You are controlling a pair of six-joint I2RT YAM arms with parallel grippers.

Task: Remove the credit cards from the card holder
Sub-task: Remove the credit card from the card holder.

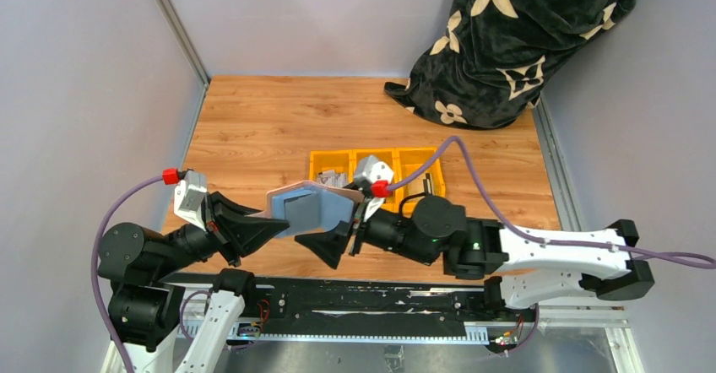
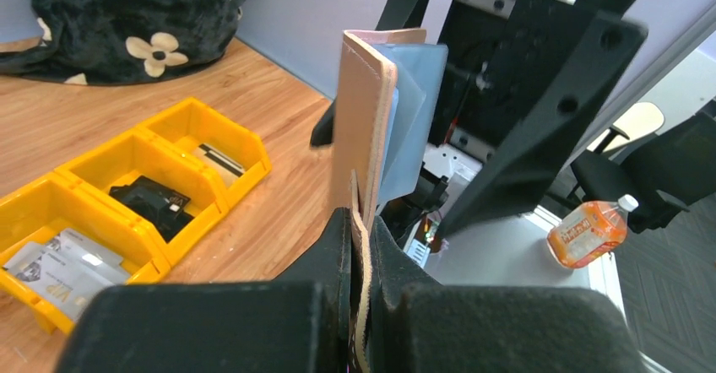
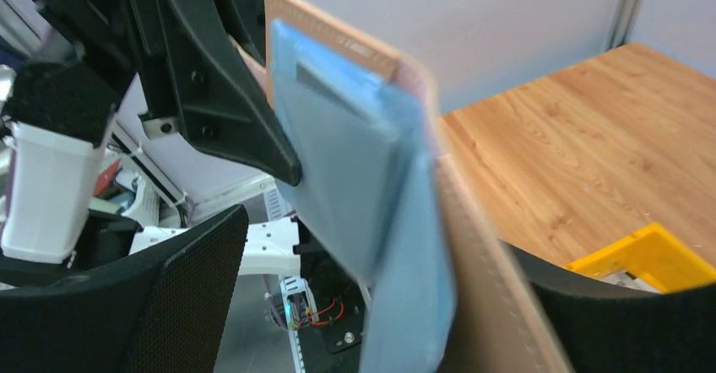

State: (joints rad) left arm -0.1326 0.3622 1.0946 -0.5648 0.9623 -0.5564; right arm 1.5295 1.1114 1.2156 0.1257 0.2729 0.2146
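The card holder [image 1: 314,208] is a grey-blue bifold with a pinkish-tan outer side, held up off the table between the two arms. My left gripper [image 1: 274,221] is shut on its tan edge, seen edge-on in the left wrist view [image 2: 361,246], with the holder [image 2: 376,111] standing up from the fingers. My right gripper [image 1: 342,228] is open, its fingers on either side of the holder [image 3: 363,179]; the jaws stand wide apart [image 3: 380,251]. Whitish credit cards [image 2: 59,259] lie in the left yellow bin [image 1: 332,177]. I cannot tell if any card is still in the slots.
Three joined yellow bins [image 1: 397,155] sit mid-table; the middle one holds a black wallet [image 2: 152,200], the right one a small flat item [image 2: 221,158]. A black flower-print bag [image 1: 515,35] fills the back right corner. An orange bottle [image 2: 591,231] lies off the table.
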